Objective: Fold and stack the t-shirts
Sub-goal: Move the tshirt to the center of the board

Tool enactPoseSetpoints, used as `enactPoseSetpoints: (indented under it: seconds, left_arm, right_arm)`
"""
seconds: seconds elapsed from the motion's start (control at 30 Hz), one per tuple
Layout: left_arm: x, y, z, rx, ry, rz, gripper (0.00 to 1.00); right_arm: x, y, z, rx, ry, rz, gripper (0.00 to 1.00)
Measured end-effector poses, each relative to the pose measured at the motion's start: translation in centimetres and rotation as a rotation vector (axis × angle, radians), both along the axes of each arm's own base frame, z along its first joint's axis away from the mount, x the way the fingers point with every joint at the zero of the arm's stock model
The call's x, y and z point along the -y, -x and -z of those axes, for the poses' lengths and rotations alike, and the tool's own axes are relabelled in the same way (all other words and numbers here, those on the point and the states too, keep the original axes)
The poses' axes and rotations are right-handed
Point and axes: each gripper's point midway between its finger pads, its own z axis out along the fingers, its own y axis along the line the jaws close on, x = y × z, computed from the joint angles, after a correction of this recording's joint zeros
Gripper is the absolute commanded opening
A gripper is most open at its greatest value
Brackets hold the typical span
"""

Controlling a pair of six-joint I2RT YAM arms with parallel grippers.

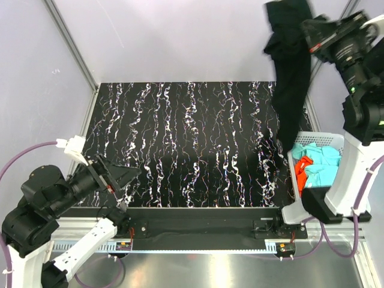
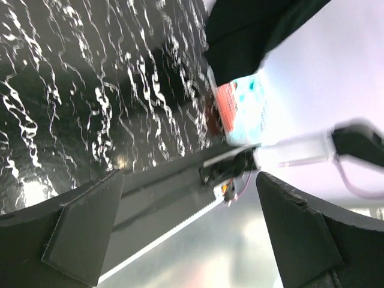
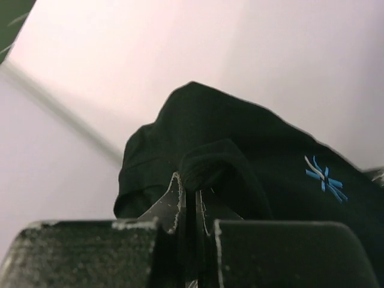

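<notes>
My right gripper (image 1: 307, 27) is raised high at the far right and is shut on the black t-shirt (image 1: 292, 78), which hangs down in a long fold towards the basket. In the right wrist view the black t-shirt (image 3: 252, 156) bunches over the shut gripper (image 3: 197, 195), and its small blue mark (image 3: 324, 179) shows. Turquoise t-shirts (image 1: 321, 162) and an orange-red one (image 1: 303, 168) lie in the white basket (image 1: 327, 139). My left gripper (image 1: 123, 177) is open and empty, low at the near left over the table edge; its fingers (image 2: 84, 231) stand wide apart.
The table has a black marbled top (image 1: 192, 144). A metal frame post (image 1: 72, 45) runs along the back left. The arm bases and a black rail (image 1: 198, 228) line the near edge. White walls surround the cell.
</notes>
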Motion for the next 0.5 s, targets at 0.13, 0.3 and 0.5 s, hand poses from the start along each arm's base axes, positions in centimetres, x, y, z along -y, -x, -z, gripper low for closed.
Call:
enactPoseSetpoints:
  seconds: [0.13,0.3,0.5]
  left_arm:
    - [-0.7,-0.9,-0.8,0.020,0.025,-0.072,0.99]
    - [-1.2,-1.6,-2.4,0.050,0.032,-0.119,0.99]
    - [1.6,-4.9,-0.8,-0.073,-0.017,-0.083,0.99]
  right_arm:
    - [-7.0,1.8,3.2,-0.088,-0.110,-0.372,0.00]
    - [-17.2,6.6,15.8,-0.420,-0.172,-0.888,0.32]
    - [-19.6,12.5,38.1,-1.080,-0.363,-0.972,0.68]
